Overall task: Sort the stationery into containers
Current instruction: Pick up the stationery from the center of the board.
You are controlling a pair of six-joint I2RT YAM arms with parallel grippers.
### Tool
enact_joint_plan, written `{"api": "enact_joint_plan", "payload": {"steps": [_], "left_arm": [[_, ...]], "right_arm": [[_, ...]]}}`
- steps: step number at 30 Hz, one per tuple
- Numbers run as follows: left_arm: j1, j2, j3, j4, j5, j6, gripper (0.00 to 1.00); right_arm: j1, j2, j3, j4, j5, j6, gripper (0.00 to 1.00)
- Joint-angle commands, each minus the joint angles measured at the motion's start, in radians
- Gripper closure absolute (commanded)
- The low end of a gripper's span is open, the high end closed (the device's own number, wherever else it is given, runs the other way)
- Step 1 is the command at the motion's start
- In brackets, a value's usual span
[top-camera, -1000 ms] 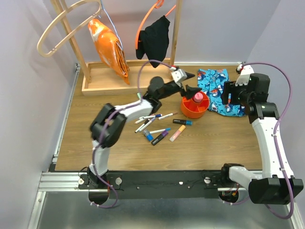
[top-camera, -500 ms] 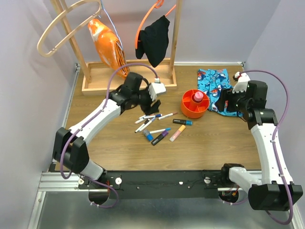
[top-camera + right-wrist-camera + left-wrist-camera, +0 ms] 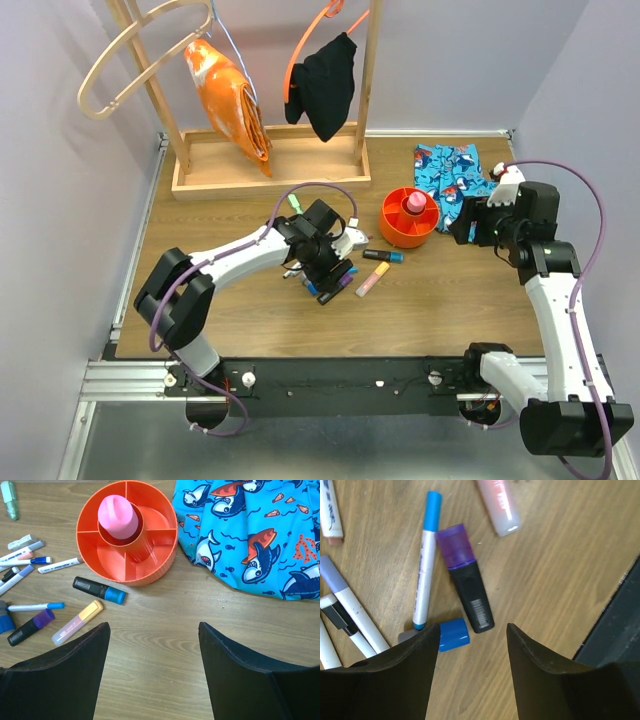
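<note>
The stationery lies loose on the wood left of the orange tub (image 3: 396,236). My left gripper (image 3: 335,274) hangs low over it, open and holding nothing. In the left wrist view, the gripper (image 3: 473,628) has a purple-capped black highlighter (image 3: 465,575) just ahead of its gap. A blue cap (image 3: 453,634) sits by the left finger, beside a blue-capped white pen (image 3: 426,560). A pink tube (image 3: 116,512) stands in the tub's centre (image 3: 150,575). My right gripper (image 3: 152,626) is open over bare wood near the tub, with a blue-capped black marker (image 3: 97,590) and a pink highlighter (image 3: 77,622) ahead to its left.
A blue shark-print cloth (image 3: 455,180) lies right of the tub, under my right arm. A wooden rack (image 3: 265,172) with a hanging orange bag (image 3: 228,95) and a black garment (image 3: 325,85) stands at the back. A small green item (image 3: 9,492) lies beyond the pens. The black front rail (image 3: 620,620) is close.
My left arm swung from the tub back over the pens and came down low, its jaws narrowing somewhat. My right arm shifted slightly, still open.
</note>
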Motion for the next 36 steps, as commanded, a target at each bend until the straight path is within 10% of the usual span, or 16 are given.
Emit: {"api": "enact_joint_plan", "payload": {"steps": [1, 28, 36], "left_arm": [[-0.007, 0.062, 0.015, 0.051, -0.105, -0.081, 0.38], [-0.123, 0.330, 0.132, 0.058, -0.271, -0.111, 0.52], [-0.178, 0.309, 0.101, 0.031, -0.161, -0.121, 0.90]], "right_arm": [[-0.006, -0.041, -0.029, -0.002, -0.018, 0.016, 0.21], [-0.006, -0.099, -0.049, 0.004, -0.015, 0.002, 0.21], [-0.006, -0.109, -0.040, -0.008, -0.001, -0.010, 0.21]]}}
